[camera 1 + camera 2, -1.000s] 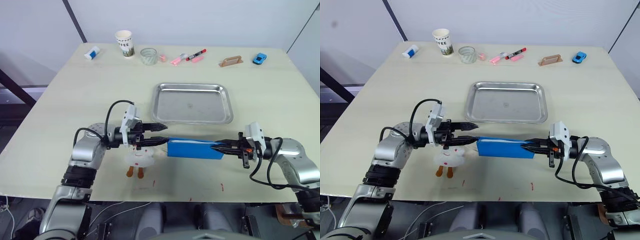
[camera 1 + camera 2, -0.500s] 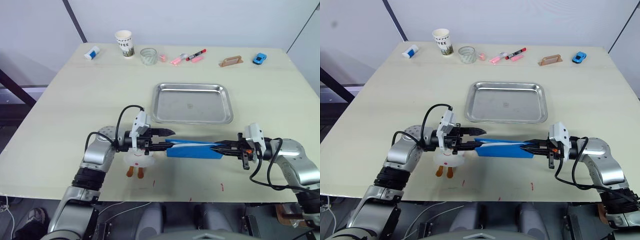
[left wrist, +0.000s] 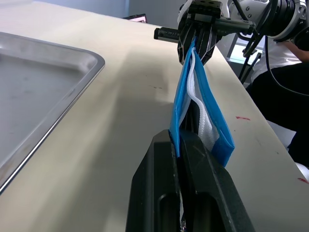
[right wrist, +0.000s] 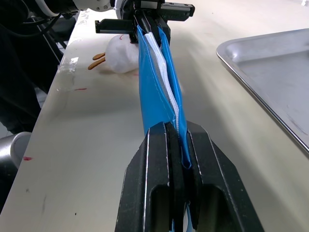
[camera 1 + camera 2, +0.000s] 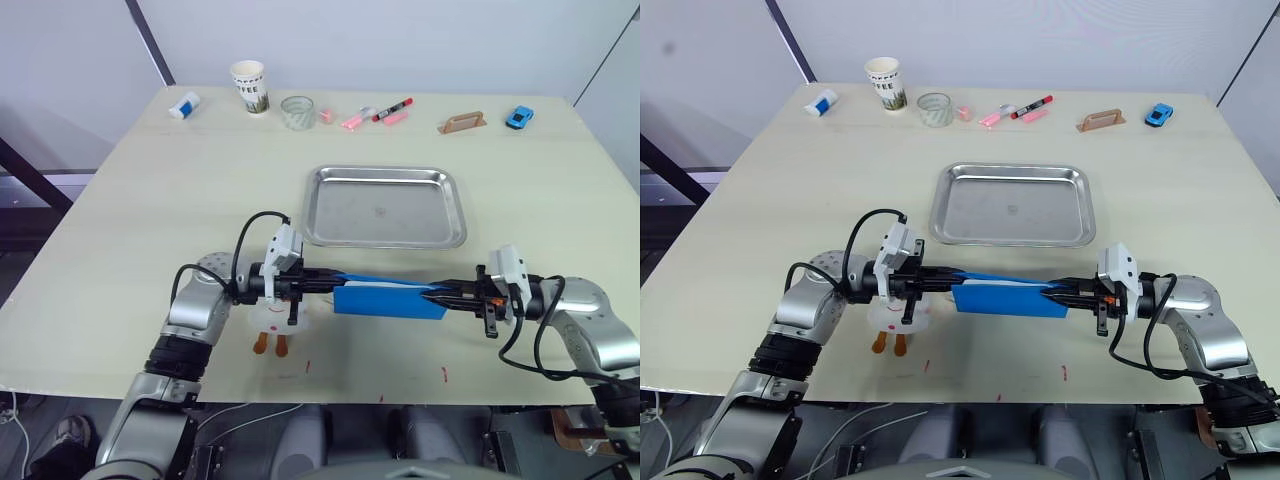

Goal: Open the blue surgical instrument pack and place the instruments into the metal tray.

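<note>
Right now both arms meet over the near half of the table [image 5: 150, 190], with one blue surgical instrument pack [image 5: 388, 298] stretched between them, held on edge just above the tabletop. The left gripper [image 5: 325, 283] has its two black fingers pinched together on the pack's left end, and the right gripper [image 5: 432, 294] is pinched the same way on the pack's right end. From the left wrist view the pack [image 3: 200, 104] gapes a little along its upper edge, and a whitish liner shows between the two blue layers. I cannot make out any instruments inside it.

One metal tray [image 5: 385, 206] lies just beyond the pack, toward the middle of the table, with nothing in it.

Under the left gripper sits one small white toy [image 5: 278, 322] with two orange legs, resting on the table near the front edge.

Along the far edge I count, from the robot's left: one small blue-and-white item [image 5: 183, 105], one paper cup [image 5: 249, 87], one clear glass [image 5: 297, 112], a little cluster of markers [image 5: 375, 114] in pink and red, one tan block [image 5: 461, 122], and one small blue toy car [image 5: 519, 117]. All of these sit well apart from the grippers.
</note>
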You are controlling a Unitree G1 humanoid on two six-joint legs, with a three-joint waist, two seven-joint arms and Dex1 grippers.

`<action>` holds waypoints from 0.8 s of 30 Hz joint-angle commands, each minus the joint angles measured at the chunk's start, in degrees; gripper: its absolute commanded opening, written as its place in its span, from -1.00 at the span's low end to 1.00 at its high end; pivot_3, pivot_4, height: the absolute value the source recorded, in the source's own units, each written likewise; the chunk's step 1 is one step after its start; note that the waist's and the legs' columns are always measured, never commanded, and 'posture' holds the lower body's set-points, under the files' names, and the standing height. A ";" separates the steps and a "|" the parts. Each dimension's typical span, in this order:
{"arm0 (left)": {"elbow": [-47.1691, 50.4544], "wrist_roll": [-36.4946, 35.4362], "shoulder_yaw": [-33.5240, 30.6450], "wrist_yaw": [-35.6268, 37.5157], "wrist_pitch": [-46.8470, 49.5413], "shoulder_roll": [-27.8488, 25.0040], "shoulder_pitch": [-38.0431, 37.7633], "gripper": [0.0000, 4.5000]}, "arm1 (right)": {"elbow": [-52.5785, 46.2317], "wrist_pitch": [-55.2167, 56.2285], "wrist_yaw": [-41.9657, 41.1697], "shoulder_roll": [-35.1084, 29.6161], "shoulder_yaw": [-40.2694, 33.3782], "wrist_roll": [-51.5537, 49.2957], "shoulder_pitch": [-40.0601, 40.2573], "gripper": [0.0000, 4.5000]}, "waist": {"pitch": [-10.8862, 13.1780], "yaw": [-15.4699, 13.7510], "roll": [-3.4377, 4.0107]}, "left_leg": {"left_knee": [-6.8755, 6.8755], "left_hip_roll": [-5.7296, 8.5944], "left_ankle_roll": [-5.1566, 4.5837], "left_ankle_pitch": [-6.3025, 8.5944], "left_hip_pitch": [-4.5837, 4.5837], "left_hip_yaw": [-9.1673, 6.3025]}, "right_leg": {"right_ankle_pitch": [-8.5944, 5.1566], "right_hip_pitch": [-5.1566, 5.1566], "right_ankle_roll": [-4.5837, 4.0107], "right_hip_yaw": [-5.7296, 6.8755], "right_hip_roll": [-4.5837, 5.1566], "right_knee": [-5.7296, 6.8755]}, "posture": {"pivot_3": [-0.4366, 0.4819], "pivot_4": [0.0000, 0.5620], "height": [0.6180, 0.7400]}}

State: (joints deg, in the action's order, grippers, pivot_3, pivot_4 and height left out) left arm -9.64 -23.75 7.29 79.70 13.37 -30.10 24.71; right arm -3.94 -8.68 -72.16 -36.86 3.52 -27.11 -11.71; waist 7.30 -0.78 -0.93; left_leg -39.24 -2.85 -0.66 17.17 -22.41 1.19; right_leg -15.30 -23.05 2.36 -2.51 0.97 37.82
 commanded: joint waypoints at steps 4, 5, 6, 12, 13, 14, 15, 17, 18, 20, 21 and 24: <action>2.18 -0.71 -0.54 -0.07 -0.07 -0.15 0.09 -0.97 | -0.94 -0.97 -0.30 -0.43 0.03 0.11 -1.00 -1.00 | 0.00 0.00 0.00 | 0.00 0.00 0.00 0.00 0.00 0.00 | 0.00 0.00 0.00 0.00 0.00 0.00 | -0.05 -0.47 1.00; 2.17 -0.28 -0.19 0.12 -0.36 -0.33 0.05 -0.97 | -1.04 -1.22 -0.36 -0.50 0.01 -0.01 -0.97 -1.00 | 0.00 0.00 0.00 | 0.00 0.00 0.00 0.00 0.00 0.00 | 0.00 0.00 0.00 0.00 0.00 0.00 | -0.05 -0.47 1.00; 2.09 0.10 0.13 0.38 -0.74 -0.46 0.03 -0.97 | -1.09 -1.38 -0.41 -0.52 -0.03 -0.08 -0.97 -1.00 | 0.00 0.00 0.00 | 0.00 0.00 0.00 0.00 0.00 0.00 | 0.00 0.00 0.00 0.00 0.00 0.00 | -0.05 -0.47 1.00; 7.92 -2.48 0.54 0.64 4.19 -1.15 -2.40 -0.97 | -4.53 -5.04 -1.10 -2.48 -0.77 -2.10 0.22 -1.00 | 0.00 -0.02 0.00 | 0.00 0.00 0.00 0.00 -0.01 -0.01 | 0.00 0.00 0.00 0.00 0.01 0.00 | -0.05 -0.47 1.00; 8.75 -2.64 0.51 0.51 4.67 -1.30 -2.80 -0.97 | -5.26 -5.47 -1.04 -2.80 -1.04 -2.43 0.58 -1.00 | 0.00 -0.05 0.00 | 0.00 0.00 0.00 0.00 -0.01 -0.01 | 0.00 0.00 0.00 0.00 0.01 0.01 | -0.05 -0.47 1.00; 9.36 -2.73 0.46 0.37 5.00 -1.42 -3.11 -0.97 | -5.92 -5.94 -0.92 -3.10 -1.26 -2.74 0.93 -1.00 | 0.00 -0.09 0.00 | 0.00 0.00 0.00 0.00 -0.01 -0.02 | 0.00 0.00 0.00 0.00 0.01 0.00 | -0.05 -0.47 1.00; 9.87 -2.78 0.43 0.25 5.31 -1.53 -3.34 -0.97 | -6.45 -6.24 -0.85 -3.42 -1.47 -2.98 1.25 -1.00 | 0.00 -0.11 0.00 | 0.00 0.00 0.00 0.00 -0.01 -0.02 | 0.00 0.00 0.00 0.01 0.02 0.00 | -0.05 -0.47 1.00; 10.60 -2.68 0.41 0.14 5.72 -1.73 -3.74 -0.97 | -6.91 -5.98 -0.20 -3.50 -1.84 -2.90 1.82 -1.00 | 0.00 -0.06 0.00 | -0.01 0.00 0.00 0.00 -0.02 -0.03 | 0.00 0.01 0.00 0.01 0.02 0.00 | -0.05 -0.47 1.00; 10.95 -2.56 0.47 0.05 5.80 -1.79 -4.03 -0.97 | -6.91 -5.75 -0.04 -3.51 -1.86 -2.75 2.12 -1.00 | 0.00 -0.01 0.00 | -0.01 0.00 0.00 0.00 -0.02 -0.03 | 0.00 0.00 0.00 0.01 0.01 -0.01 | -0.05 -0.47 1.00; 11.52 -2.21 0.60 -0.21 5.57 -1.77 -4.83 -0.97 | -6.69 -4.94 0.41 -3.22 -1.69 -2.18 2.59 -1.00 | 0.00 -0.02 0.00 | 0.00 0.01 0.00 0.00 -0.01 -0.02 | 0.00 0.00 0.00 0.00 0.01 -0.01 | -0.05 -0.47 1.00; 11.69 -2.08 0.68 -0.26 5.42 -1.77 -5.16 -0.97 | -6.63 -4.74 0.54 -3.13 -1.58 -2.06 2.73 -1.00 | 0.00 -0.03 0.00 | 0.00 0.00 0.00 0.00 -0.01 -0.03 | 0.00 0.00 0.00 0.01 0.01 -0.01 | -0.05 -0.47 1.00; 11.03 -0.18 1.53 -0.50 2.87 -1.67 -6.17 -0.97 | -6.24 -3.59 0.89 -2.84 -0.91 -1.13 3.31 -1.00 | 0.00 -0.04 0.00 | 0.00 0.00 0.00 0.00 -0.01 -0.02 | 0.00 0.01 0.00 0.00 0.01 -0.01 | -0.05 -0.47 1.00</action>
State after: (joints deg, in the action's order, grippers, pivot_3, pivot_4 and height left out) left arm -0.51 -24.72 7.45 78.99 18.14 -31.84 19.17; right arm -8.97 -13.43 -71.63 -39.75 3.17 -29.20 -8.85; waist 7.30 -0.82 -0.94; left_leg -39.24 -2.85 -0.67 17.17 -22.42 1.17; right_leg -15.30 -23.04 2.37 -2.51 0.99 37.80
